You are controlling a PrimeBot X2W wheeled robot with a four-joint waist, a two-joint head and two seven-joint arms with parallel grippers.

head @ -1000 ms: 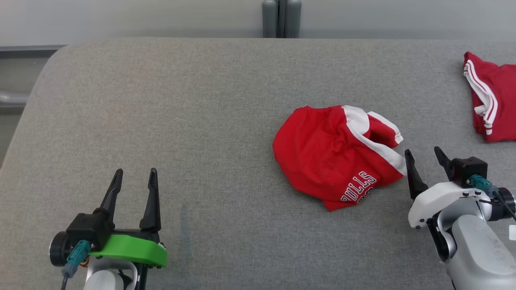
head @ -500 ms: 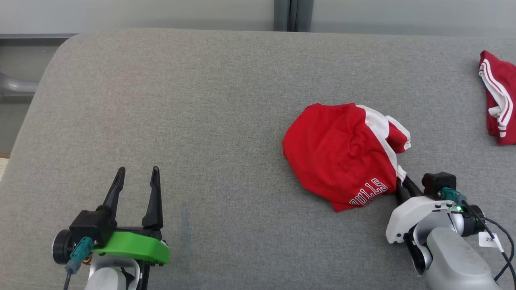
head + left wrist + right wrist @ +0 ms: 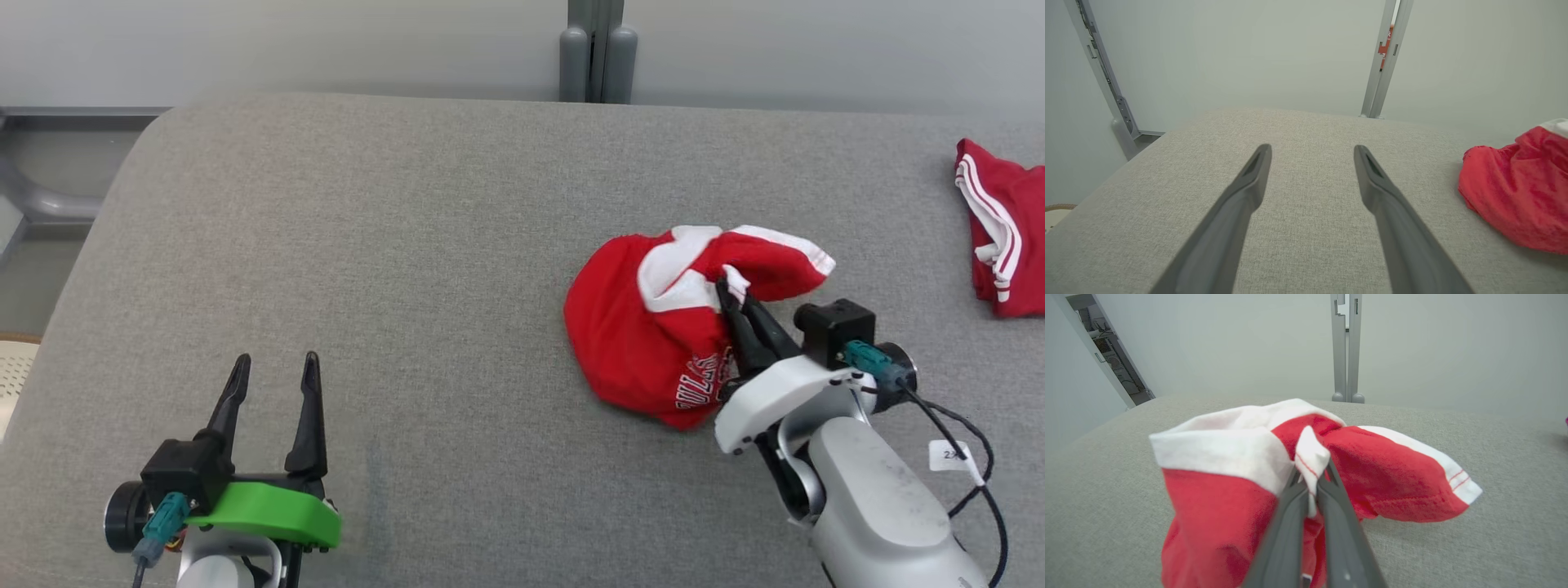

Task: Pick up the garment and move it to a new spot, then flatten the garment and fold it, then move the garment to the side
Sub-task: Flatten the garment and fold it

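Note:
The garment (image 3: 645,327) is a crumpled red piece with white trim and white lettering, lying right of centre on the grey padded table (image 3: 424,245). My right gripper (image 3: 729,287) is shut on a white-edged fold of it, and that pinched part (image 3: 1310,457) is lifted off the cloth below. The right wrist view shows the fold squeezed between the two dark fingers (image 3: 1290,522). My left gripper (image 3: 273,363) stands open at the lower left, well apart from the garment (image 3: 1519,192), with nothing between its fingers (image 3: 1245,192).
A second red garment with white stripes (image 3: 1000,237) lies at the table's far right edge. A grey post (image 3: 596,53) stands behind the table against the pale wall. The table's left corner is rounded, with floor beyond it.
My right gripper went from open beside the garment to shut on its white-trimmed edge, then drew that fold up and leftward over the rest. The head camera shifted too.

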